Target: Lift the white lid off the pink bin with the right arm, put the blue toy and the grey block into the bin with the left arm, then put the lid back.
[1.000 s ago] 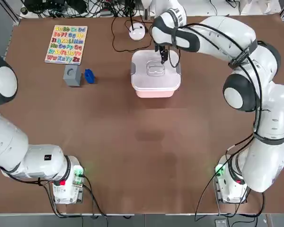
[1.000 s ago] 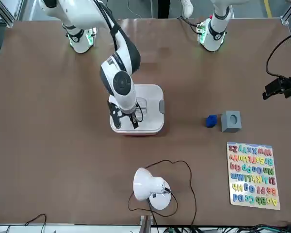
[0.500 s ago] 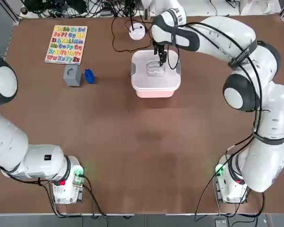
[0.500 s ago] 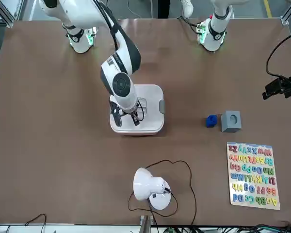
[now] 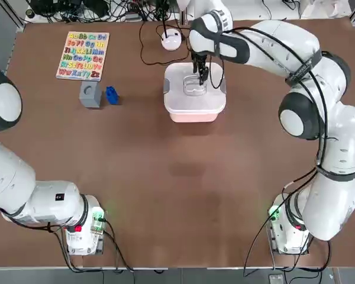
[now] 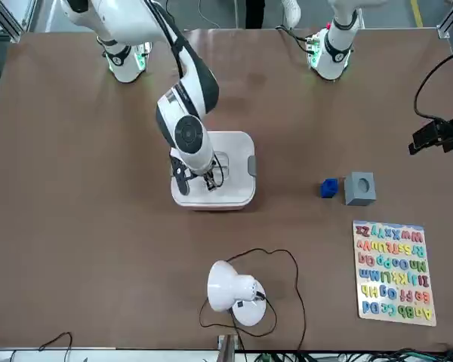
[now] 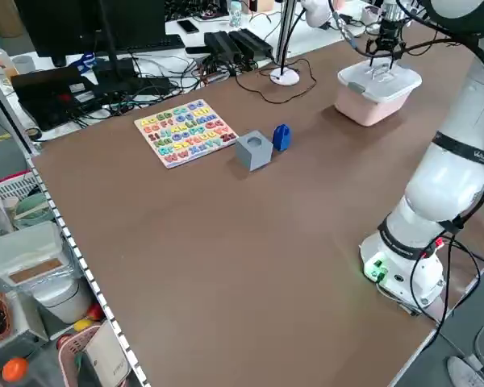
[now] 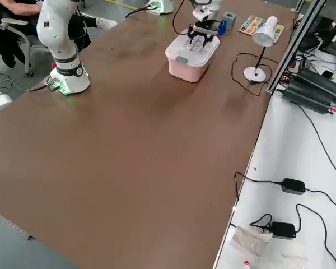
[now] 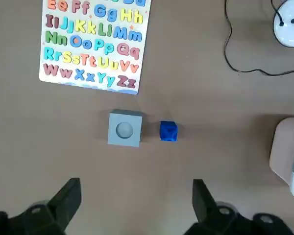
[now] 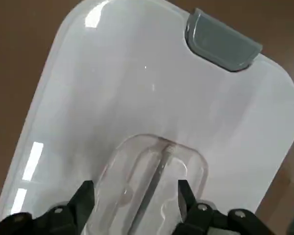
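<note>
White lid (image 5: 194, 89): it sits closed on the pink bin (image 5: 195, 112), near the far middle of the desk (image 5: 177, 177). Its two grey side clips are on opposite edges, and the flat clear handle (image 10: 154, 178) is in the centre of the top, which is the only part a narrow claw can take.

Right claw (image 10: 134, 193): it points down over the lid, and in the right wrist view its two fingers stand one on each side of the clear handle. They are apart with the handle between them and not yet pressed on it, so nothing is clamped. This placing suits a pinch on the handle for the lift.

Left claw (image 9: 137, 196): it hangs high above the left part of the desk with its fingers wide apart and empty. It looks down on the two toys, probably waiting until the bin is uncovered.

Blue toy (image 5: 111, 94): it lies on the desk just beside the grey block (image 5: 90, 94), well apart from the bin.

Grey block: its round hole faces up, and it sits near the alphabet puzzle board (image 5: 83, 55).

Step in hand: I judge this is the taking of the lid; the toys are untouched.
</note>
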Robot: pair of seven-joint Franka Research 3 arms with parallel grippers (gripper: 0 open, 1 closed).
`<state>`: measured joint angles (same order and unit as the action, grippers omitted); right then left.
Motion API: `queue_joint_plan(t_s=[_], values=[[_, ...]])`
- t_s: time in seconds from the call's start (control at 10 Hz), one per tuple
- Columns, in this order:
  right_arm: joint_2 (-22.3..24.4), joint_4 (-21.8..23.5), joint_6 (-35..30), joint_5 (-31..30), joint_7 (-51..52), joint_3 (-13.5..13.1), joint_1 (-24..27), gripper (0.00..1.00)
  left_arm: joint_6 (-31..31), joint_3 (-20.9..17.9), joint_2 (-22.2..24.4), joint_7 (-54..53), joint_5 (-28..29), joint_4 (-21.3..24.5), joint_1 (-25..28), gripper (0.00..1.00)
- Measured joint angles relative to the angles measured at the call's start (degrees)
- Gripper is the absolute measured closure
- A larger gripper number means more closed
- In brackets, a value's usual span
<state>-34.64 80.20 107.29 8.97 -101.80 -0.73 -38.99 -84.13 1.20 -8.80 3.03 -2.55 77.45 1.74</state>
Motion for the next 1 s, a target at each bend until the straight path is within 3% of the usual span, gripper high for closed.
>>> queue_joint_plan(t_s=[0.1, 0.2, 0.5, 0.8, 1.0], values=[[0.0, 0.0, -0.1, 0.0, 0.0, 0.2, -0.1, 0.28, 0.0, 0.0, 0.0, 0.0, 0.0, 0.0, 0.0, 0.0], [0.0, 0.0, -0.1, 0.2, -0.1, 0.3, -0.1, 0.47, 0.0, 0.0, 0.0, 0.0, 0.0, 0.0, 0.0, 0.0], [0.0, -0.1, -0.3, 2.4, -0.6, 0.2, 0.2, 0.89, 0.0, 0.0, 0.0, 0.0, 0.0, 0.0, 0.0, 0.0], [1.0, -0.3, -0.5, 3.4, -1.1, 0.1, 1.2, 0.91, 0.0, 0.0, 0.0, 0.0, 0.0, 0.0, 0.0, 0.0], [4.3, -1.5, -0.9, 3.3, 3.0, -0.1, 3.2, 0.92, 0.0, 0.0, 0.0, 0.0, 0.0, 0.0, 0.0, 0.0]])
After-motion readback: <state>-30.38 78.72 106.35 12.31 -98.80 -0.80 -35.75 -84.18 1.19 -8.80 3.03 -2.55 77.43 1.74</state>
